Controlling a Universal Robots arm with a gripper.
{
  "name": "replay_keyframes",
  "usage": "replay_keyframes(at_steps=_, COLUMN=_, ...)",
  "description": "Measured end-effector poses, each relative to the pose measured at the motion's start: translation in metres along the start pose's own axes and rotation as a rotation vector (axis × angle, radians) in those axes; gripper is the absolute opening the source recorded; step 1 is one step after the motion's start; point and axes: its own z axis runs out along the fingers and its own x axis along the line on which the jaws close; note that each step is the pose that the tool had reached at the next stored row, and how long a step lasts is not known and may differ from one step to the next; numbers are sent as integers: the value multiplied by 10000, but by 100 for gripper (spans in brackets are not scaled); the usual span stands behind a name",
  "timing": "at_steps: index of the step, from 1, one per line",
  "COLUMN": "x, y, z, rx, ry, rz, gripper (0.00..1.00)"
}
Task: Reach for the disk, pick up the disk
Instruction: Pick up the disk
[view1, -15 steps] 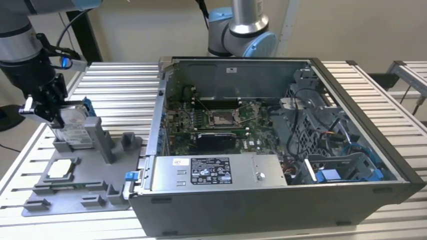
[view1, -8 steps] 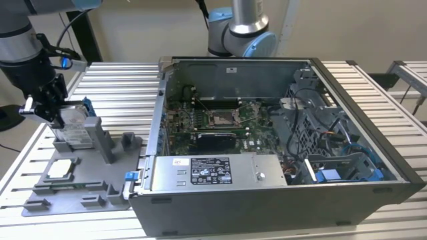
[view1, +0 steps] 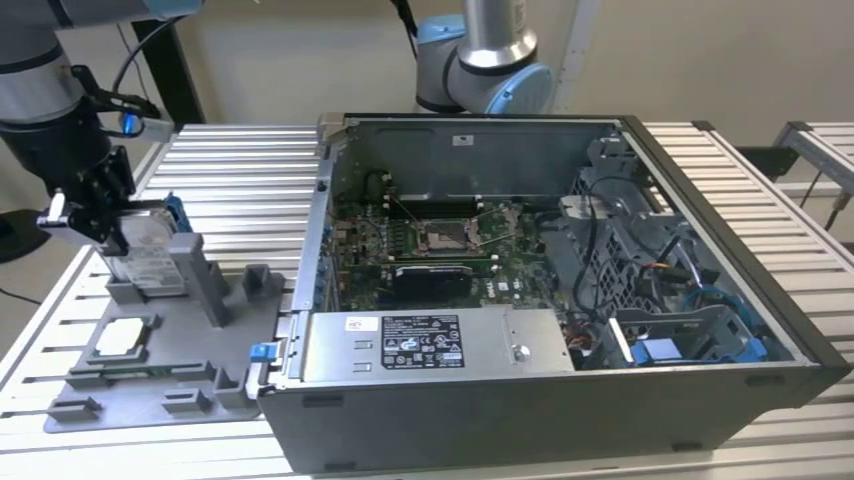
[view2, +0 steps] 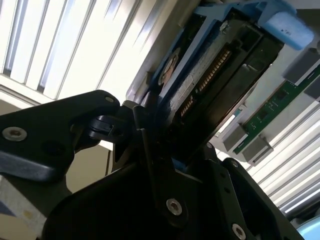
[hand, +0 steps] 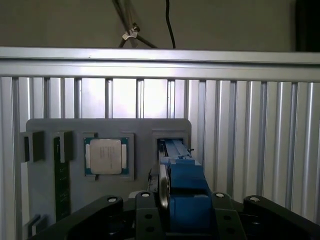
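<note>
The disk, a silver drive in a blue bracket, stands on edge at the back of the grey holder on the exterior view's left. My gripper comes down on it from above, and its black fingers press against both flat sides. Both wrist views show the disk held between the fingers, blue bracket end pointing away from the wrist. Its lower edge is still at the holder's slot.
A small square silver chip lies in the holder beside a green memory stick. An open computer case fills the exterior view's middle and right. A second arm's base stands behind it. The slatted table runs underneath.
</note>
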Motion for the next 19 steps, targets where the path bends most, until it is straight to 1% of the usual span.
replay_keyframes(at_steps=19, x=-3, y=5, z=-215, rx=0, ry=0, rz=-1, gripper=0)
